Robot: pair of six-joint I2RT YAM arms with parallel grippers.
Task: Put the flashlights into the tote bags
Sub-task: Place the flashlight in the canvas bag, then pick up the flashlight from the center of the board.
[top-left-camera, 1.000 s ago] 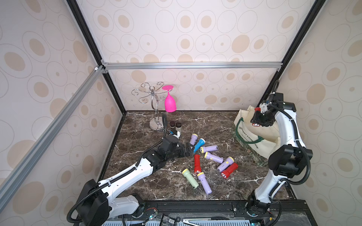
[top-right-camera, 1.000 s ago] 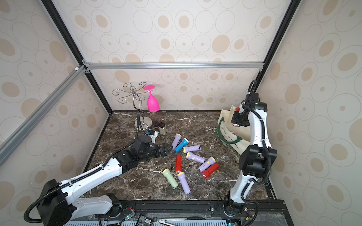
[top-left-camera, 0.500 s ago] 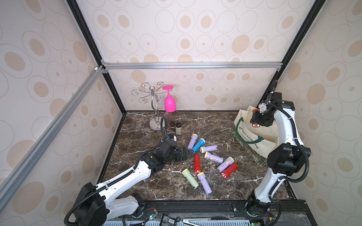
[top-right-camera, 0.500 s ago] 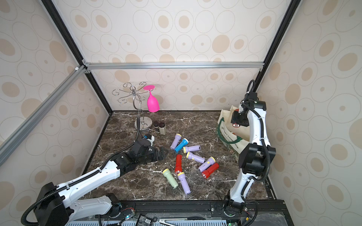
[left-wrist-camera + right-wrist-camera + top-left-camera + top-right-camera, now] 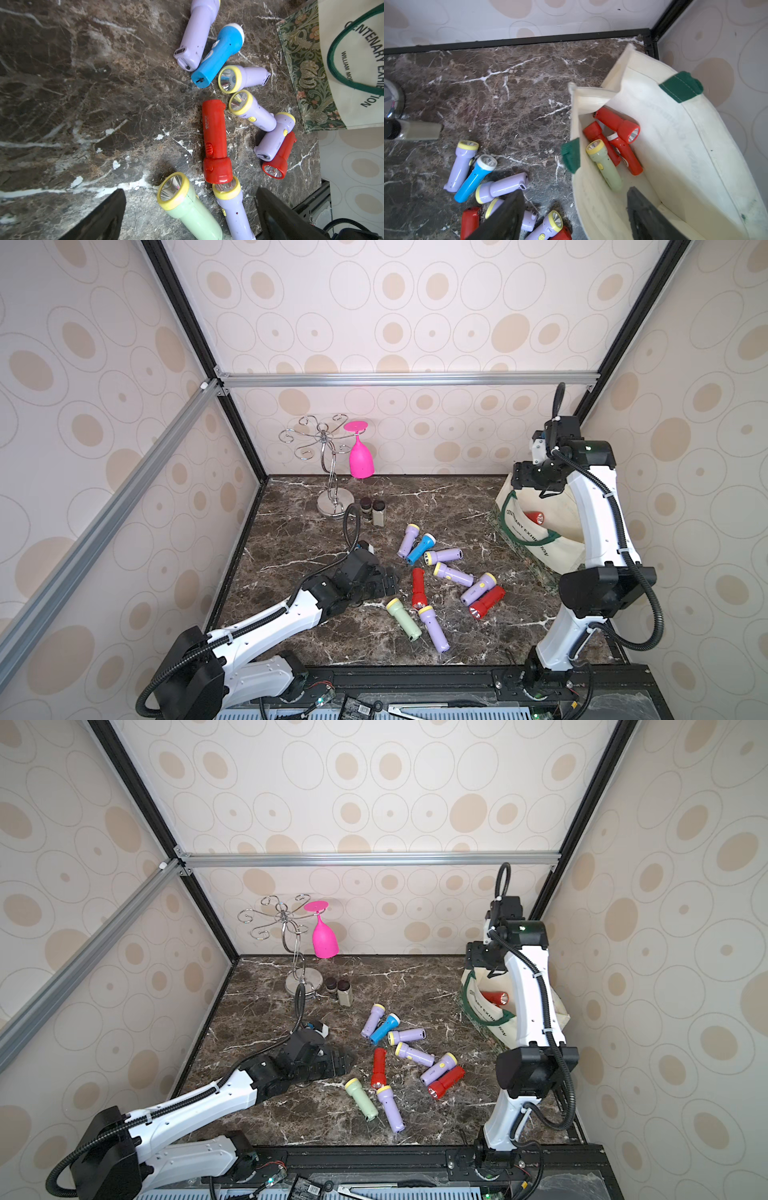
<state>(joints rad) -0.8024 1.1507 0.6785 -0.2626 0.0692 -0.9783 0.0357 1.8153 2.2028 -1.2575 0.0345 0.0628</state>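
the tote bag (image 5: 561, 556) was found standing by the right edge of the marble surface (image 5: 299, 531), toward the far right corner, with its mouth open upward. in the right wrist view, three red flashlights (image 5: 616, 124) and one pale green flashlight (image 5: 604, 164) were seen lying together inside it. the right gripper (image 5: 534, 483) was held above the bag's mouth, its jaws parted and nothing caught between them.

nine loose flashlights (image 5: 453, 574) were seen scattered over the middle of the surface, between the bag and the left gripper (image 5: 388, 581). a lilac one (image 5: 409, 540) and the blue flashlight (image 5: 420, 548) were laid side by side, touching, farthest from the near edge. a red flashlight (image 5: 417, 588) was laid with its head against the head of a lilac flashlight (image 5: 433, 628). a light green flashlight (image 5: 404, 619) was laid just beside that pair, toward the near edge. the left gripper was held low just beside the light green one, its jaws spread wide and empty.

a chrome glass rack (image 5: 332, 472) with a pink glass (image 5: 360, 456) hung on it and two dark-capped jars (image 5: 372, 511) were seen near the far edge.
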